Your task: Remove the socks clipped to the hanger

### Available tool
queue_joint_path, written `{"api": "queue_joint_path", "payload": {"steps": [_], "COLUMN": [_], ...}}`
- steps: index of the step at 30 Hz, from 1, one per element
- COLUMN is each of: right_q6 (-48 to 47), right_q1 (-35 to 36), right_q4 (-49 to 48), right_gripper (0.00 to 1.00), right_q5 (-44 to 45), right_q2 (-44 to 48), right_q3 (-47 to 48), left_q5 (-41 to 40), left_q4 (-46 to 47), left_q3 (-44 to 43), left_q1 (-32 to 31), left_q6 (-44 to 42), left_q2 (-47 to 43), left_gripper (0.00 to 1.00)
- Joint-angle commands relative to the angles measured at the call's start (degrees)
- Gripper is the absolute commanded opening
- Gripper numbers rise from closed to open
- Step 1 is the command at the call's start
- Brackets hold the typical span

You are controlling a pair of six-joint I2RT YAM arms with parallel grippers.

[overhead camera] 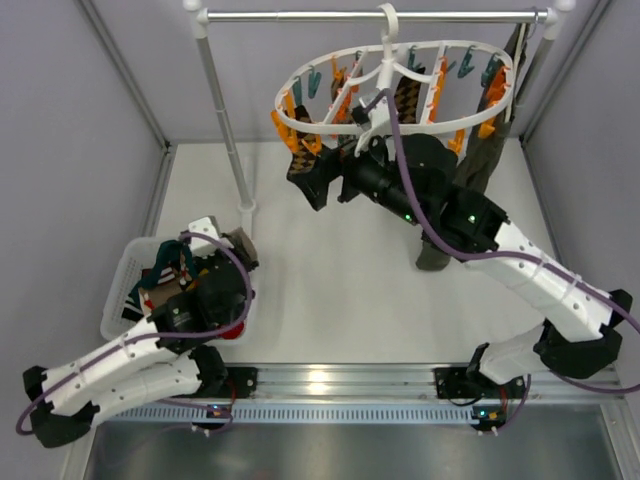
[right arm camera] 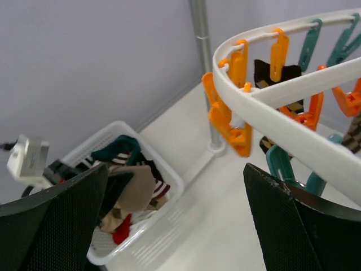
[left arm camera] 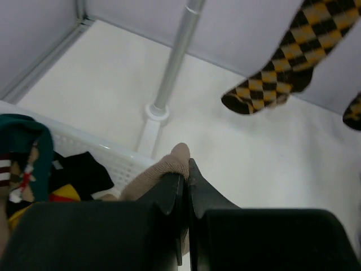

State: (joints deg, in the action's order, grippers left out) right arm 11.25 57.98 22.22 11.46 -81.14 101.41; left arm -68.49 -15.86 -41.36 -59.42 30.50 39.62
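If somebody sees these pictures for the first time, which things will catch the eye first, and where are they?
First the white oval hanger, hung on the rail at the back, with orange and teal clips and argyle socks dangling; the right arm's open fingers stand beside its rim. Then the white basket at the near left, holding several socks, where the left fingers are shut on a tan sock.

White flat tabletop (overhead camera: 330, 290) is enclosed by pale grey panels on three sides. White slatted plastic basket (overhead camera: 113, 300) is set on it at left, near the front. Round white foot (overhead camera: 247, 208) of grey metal upright post (overhead camera: 222, 110) is seated just behind the basket's far right corner. Ribbed aluminium strip (overhead camera: 330, 382) is fixed along the near edge.
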Motion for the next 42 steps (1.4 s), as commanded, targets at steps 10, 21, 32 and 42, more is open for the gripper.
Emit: {"api": "queue_joint_path", "payload": {"steps": [10,21,32,42], "right_q6": [4.14,2.91,2.29,2.2], "right_q1": [-0.58,-0.58,-0.58,-0.58], "right_q4": [-5.17,-6.66,-8.24,-8.07], "right_gripper": [0.99,0.99,0.99,0.99], "right_q5": [-18.76,-22.71,-21.75,-20.34], "right_q2": [18.21,25.16,27.18,29.11], "right_q3": [-18.78,-24.32,-28.28,-30.3], "left_q5": [5.02,18.92,17.77,20.76], "left_q4": [-12.17,-19.3,-18.86,-19.03], "left_q3": [-11.37,-4.96,13.49,13.85], "left_q1": [20.45,42.54,45.62,46.41], "left_q6": [1.57,18.35,40.58,41.31], "left_q2": [3.51,8.29,10.12,5.51], "left_gripper": [0.0,0.0,0.0,0.21]}}
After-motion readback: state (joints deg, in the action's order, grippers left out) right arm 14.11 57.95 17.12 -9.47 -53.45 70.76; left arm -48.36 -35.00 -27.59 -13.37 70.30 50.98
